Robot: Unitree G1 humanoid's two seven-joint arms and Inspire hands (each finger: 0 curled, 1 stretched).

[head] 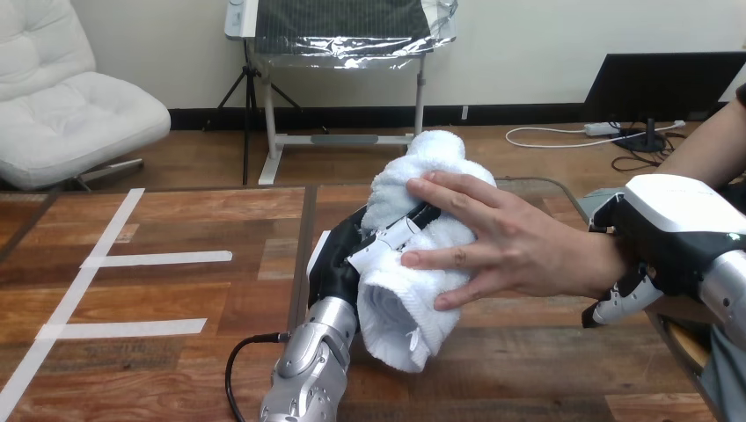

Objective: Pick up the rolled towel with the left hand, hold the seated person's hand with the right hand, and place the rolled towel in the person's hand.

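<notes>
Two robot hands engaged. I note left robot hand [345, 257] curled round rolled towel [413, 308], over surface [220, 290], long axis steeply tilted. Spread on towel's right flank, touching: person's hand [519, 246]. Beside wrist [607, 264]: right robot hand [673, 220], grip cannot tell.

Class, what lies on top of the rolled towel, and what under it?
The person's hand lies spread over the towel. The robot's left hand grips it, fingers round it. The table beneath is visible.
</notes>
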